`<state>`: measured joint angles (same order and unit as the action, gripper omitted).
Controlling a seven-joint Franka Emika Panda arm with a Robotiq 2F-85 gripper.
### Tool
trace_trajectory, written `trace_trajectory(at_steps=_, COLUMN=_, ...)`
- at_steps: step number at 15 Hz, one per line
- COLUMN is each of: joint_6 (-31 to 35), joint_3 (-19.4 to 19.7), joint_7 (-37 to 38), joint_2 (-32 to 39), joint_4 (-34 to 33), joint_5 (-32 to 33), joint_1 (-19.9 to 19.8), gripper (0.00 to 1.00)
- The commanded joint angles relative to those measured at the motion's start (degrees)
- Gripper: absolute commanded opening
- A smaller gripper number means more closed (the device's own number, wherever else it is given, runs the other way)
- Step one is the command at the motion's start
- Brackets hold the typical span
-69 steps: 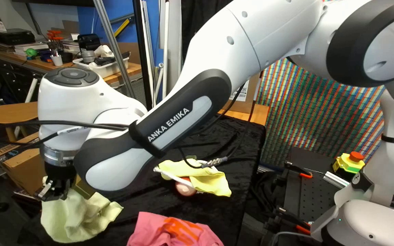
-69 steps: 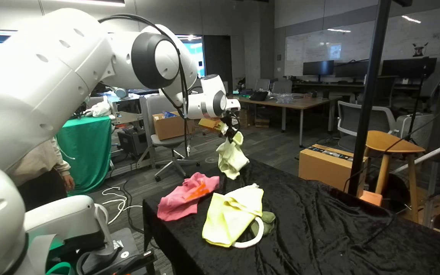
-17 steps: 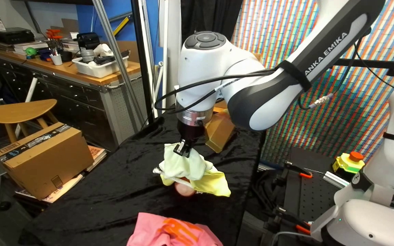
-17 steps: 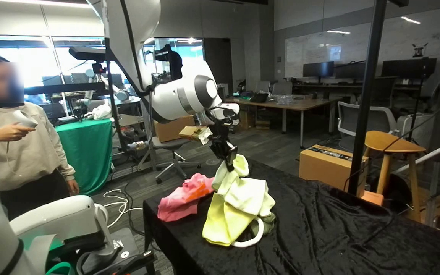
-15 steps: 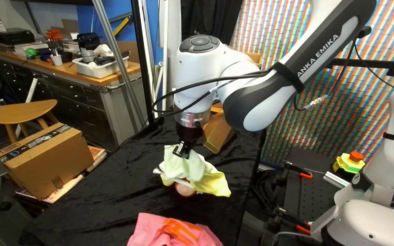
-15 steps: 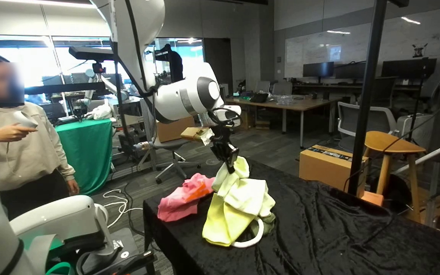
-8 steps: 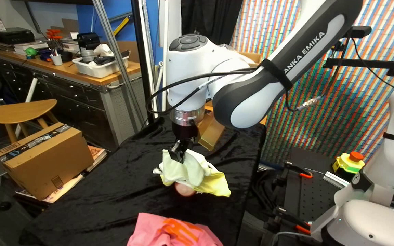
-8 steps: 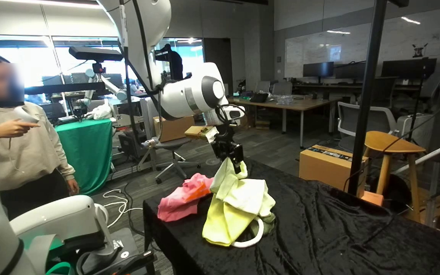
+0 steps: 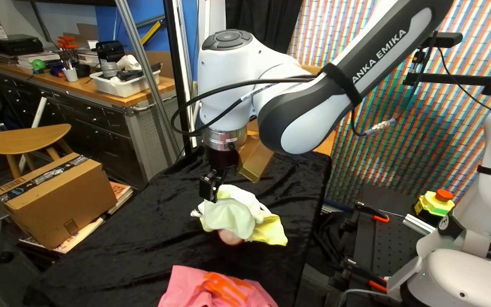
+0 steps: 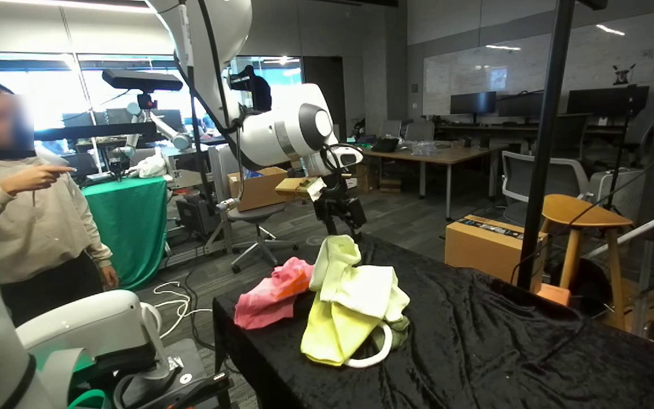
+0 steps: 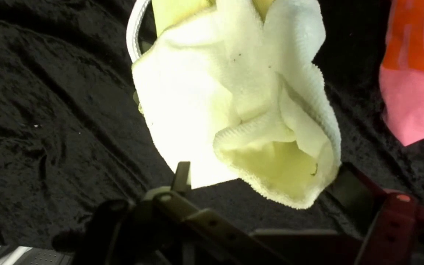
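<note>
My gripper stands open, its two fingers spread wide on either side of a pale yellow-green cloth. Nothing is pinched between them; whether the cloth's edge brushes a finger I cannot tell. In both exterior views the gripper is just above and beside the cloth, which lies bunched with a raised fold. Beneath it a brighter yellow cloth sticks out. A white curved band and a green lump show at its edge. In an exterior view a pinkish round thing peeks out below.
A pink cloth with orange print lies near the edge of the black-covered table. A cardboard box and a wooden stool stand beyond. A person stands near the robot; a dark post rises behind the table.
The gripper carried the pale cloth from the table's far end onto the yellow cloth. Over the last second it has opened, let go and drawn away slightly upward; the cloth's fold has slumped.
</note>
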<state>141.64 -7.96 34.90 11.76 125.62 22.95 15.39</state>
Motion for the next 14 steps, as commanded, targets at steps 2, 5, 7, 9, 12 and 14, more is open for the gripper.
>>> trace_trajectory(at_steps=2, joint_6=-2.5, joint_3=-0.7, joint_7=-1.6, joint_2=0.1, joint_4=-3.5, joint_5=1.1, joint_1=2.8, gripper=1.00)
trace_trajectory(at_steps=5, joint_6=-3.9, joint_3=-1.5, joint_7=-3.4, joint_2=1.7, joint_4=-6.2, joint_5=1.7, joint_1=4.5, gripper=1.00)
trace_trajectory(at_steps=7, joint_6=-4.4, joint_3=-2.3, joint_7=-6.6, joint_2=3.4, joint_4=-8.1, joint_5=0.7, joint_1=5.1, gripper=1.00)
trace_trajectory(at_steps=9, joint_6=-4.2, joint_3=-3.0, joint_7=-10.4, joint_2=5.7, joint_4=-10.3, joint_5=-0.6, joint_1=5.5, gripper=1.00)
trace_trajectory(at_steps=12, joint_6=-4.3, joint_3=-3.8, joint_7=-16.7, joint_2=10.0, joint_4=-13.9, joint_5=-2.6, joint_1=5.5, gripper=1.00)
trace_trajectory(at_steps=14, joint_6=-4.5, joint_3=-4.3, joint_7=-21.2, joint_2=13.3, joint_4=-16.3, joint_5=-5.4, joint_1=5.1, gripper=1.00)
